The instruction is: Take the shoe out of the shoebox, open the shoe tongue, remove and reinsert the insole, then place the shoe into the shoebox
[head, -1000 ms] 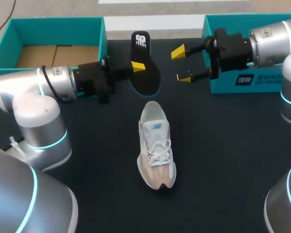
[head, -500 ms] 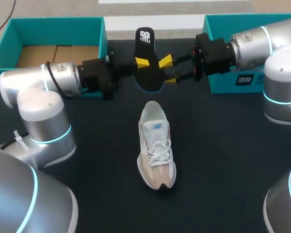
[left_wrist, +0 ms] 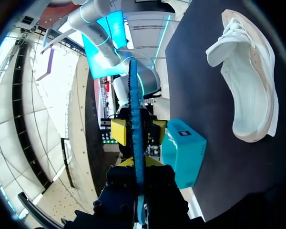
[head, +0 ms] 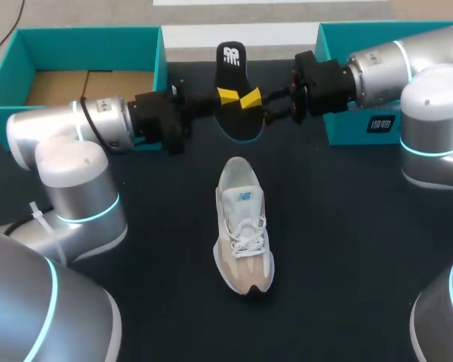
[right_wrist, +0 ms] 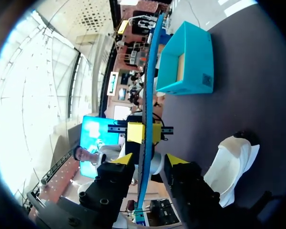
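Your left gripper [head: 226, 96] is clamped on the insole [head: 231, 59], holding it above the table. Your right gripper [head: 257, 107] straddles it, fingers apart. The shoe [head: 243, 226] lies nearby.

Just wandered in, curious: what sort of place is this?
Probably a robotics test bench: the left gripper holds an insole beside the right gripper, above a black table with a shoe and teal shoebox.

The shoe [head: 244, 226] is showing white woven mesh and soft beige suede-like panels. The insole [head: 234, 105] is looking like matt black foam, blue at its edge. The shoebox [head: 90, 32] is showing smooth teal card, standing on a dark matt table [head: 347, 226].
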### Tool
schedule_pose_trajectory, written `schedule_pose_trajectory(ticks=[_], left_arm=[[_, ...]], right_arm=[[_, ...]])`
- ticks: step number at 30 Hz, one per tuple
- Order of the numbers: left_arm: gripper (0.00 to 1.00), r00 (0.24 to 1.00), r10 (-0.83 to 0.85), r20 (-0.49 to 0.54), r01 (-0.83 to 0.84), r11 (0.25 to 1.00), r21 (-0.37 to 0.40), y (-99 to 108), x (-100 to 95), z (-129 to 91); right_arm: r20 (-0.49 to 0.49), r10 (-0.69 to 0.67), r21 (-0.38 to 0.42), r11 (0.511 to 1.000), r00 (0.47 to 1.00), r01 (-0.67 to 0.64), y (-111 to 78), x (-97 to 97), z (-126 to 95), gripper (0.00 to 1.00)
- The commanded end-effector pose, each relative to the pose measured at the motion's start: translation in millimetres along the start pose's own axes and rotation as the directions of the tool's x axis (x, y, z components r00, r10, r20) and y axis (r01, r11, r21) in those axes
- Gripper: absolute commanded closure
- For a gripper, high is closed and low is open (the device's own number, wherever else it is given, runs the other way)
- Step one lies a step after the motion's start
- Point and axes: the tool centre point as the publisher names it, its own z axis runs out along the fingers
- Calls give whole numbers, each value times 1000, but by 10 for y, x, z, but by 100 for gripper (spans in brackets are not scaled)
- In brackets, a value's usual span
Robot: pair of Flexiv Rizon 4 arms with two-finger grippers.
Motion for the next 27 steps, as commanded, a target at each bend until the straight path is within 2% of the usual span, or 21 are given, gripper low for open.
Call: schedule_pose_trajectory(ticks=[1, 20, 27], left_arm=[[100, 1000, 2, 5, -2, 1000, -6, -10, 13, 61], [100, 1000, -8, 5, 8, 1000, -10, -25, 43, 125], [100, 1000, -8, 5, 8, 1000, -11, -30, 55, 128]], right_arm=[[-3, -1, 5, 1000, 1000, 1, 20, -16, 26, 64], [-10, 1, 8, 1000, 1000, -1, -13, -32, 69, 74], [-11, 3, 12, 1000, 1000, -3, -22, -31, 70, 82]])
